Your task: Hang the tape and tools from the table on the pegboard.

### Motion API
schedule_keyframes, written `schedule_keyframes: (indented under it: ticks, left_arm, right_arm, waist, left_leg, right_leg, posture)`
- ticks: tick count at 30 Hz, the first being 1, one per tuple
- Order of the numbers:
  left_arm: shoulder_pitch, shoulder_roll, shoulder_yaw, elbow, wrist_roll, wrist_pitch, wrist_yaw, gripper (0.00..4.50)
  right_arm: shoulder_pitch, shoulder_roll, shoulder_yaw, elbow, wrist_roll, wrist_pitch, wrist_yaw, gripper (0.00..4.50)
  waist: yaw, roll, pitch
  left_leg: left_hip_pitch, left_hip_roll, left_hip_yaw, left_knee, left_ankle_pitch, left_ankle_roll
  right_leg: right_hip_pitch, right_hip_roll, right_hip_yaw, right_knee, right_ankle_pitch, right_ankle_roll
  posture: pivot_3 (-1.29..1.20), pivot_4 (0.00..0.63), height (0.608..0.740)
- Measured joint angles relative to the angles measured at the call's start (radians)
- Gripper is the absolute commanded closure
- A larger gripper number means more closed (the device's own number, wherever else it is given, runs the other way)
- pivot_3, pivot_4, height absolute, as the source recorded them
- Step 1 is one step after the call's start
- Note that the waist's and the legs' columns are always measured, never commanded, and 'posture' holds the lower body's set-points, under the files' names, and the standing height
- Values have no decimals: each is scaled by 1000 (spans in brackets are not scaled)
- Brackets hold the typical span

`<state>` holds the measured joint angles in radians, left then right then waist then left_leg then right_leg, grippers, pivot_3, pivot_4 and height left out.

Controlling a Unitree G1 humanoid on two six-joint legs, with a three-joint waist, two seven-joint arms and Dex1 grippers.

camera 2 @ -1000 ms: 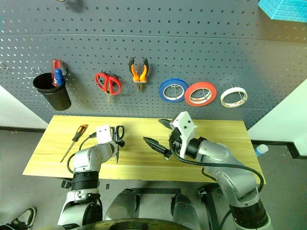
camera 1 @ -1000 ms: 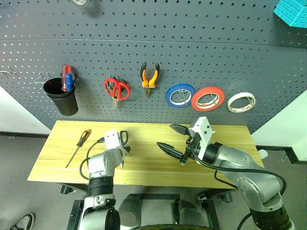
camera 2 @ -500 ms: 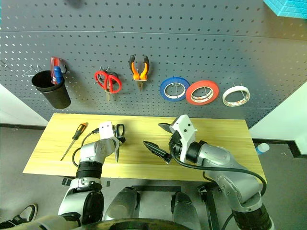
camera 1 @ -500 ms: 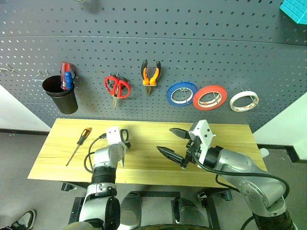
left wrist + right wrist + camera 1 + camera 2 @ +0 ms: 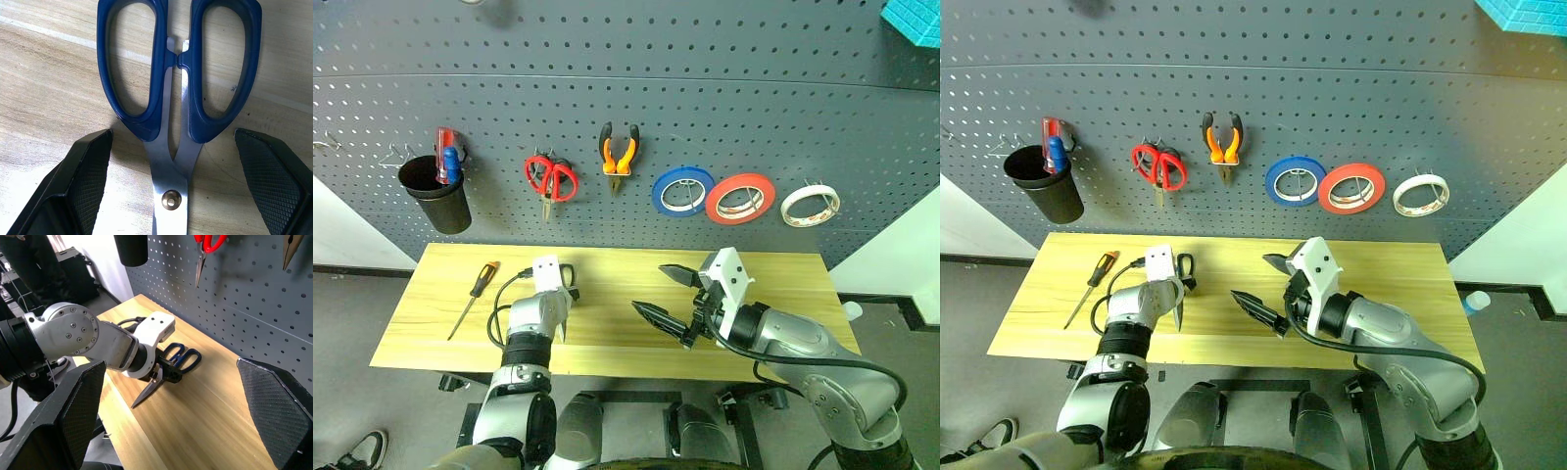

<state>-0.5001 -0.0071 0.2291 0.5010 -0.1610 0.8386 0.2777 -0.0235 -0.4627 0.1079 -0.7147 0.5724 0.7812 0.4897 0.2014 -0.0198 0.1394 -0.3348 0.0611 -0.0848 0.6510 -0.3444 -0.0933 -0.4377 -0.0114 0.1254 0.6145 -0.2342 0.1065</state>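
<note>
Scissors (image 5: 171,122) lie flat on the surface (image 5: 607,323), left hand (image 5: 171,191) spread wide astride the pivot, right hand (image 5: 671,299) also spread, empty; stiff, light, slick steel, so probably best gripped near the pivot.

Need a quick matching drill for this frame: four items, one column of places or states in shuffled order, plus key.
Items:
1. blue-handled scissors
2. slim orange-and-black-handled screwdriver
3. orange-and-black-handled pliers
4. bright red roll of tape

Places or states:
A. hanging on the dark grey pegboard between the blue roll and the white roll
B. flat on the light wood table, between the open fingers of the left gripper
C. lying at the table's left end
D. hanging beside the red-handled scissors

Pairs: 1-B, 2-C, 3-D, 4-A
</note>
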Motion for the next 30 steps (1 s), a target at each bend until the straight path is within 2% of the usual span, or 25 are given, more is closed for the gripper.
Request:
schedule_keyframes:
  ticks: [14,18,25,26,30]
  left_arm:
    - [58,-39,-8,-92,5,56,10,358]
    - [58,-43,-6,-96,5,67,14,1278]
    - [54,-46,2,-95,5,74,19,3582]
    - [54,-46,5,-95,4,74,18,3766]
    - [52,-46,11,-94,2,74,18,3795]
  right_arm:
    - [0,0,1,0,0,0,-12,40]
    - [-1,0,1,0,-1,-1,-12,0]
    - [-4,0,3,0,-7,-1,-12,0]
    - [-5,0,4,0,-9,-1,-12,0]
    - [-14,0,5,1,-11,-3,-12,0]
  waist:
    - [-1,1,0]
    - [-2,1,0]
    - [-2,2,0]
    - [-2,2,0]
    - [-2,2,0]
  left_leg:
    - [0,0,0,-1,0,0]
    - [0,0,0,-1,0,0]
    - [1,0,0,-1,0,0]
    - [1,0,0,-1,0,0]
    - [1,0,0,-1,0,0]
  right_leg:
    - [0,0,0,0,0,0]
    - [0,0,0,0,0,0]
    - [0,0,0,-1,0,0]
    - [0,0,0,-1,0,0]
    - [0,0,0,-1,0,0]
  posture:
    - [305,165,720]
    - [308,165,720]
    - [311,164,720]
    - [311,164,720]
    - [312,162,720]
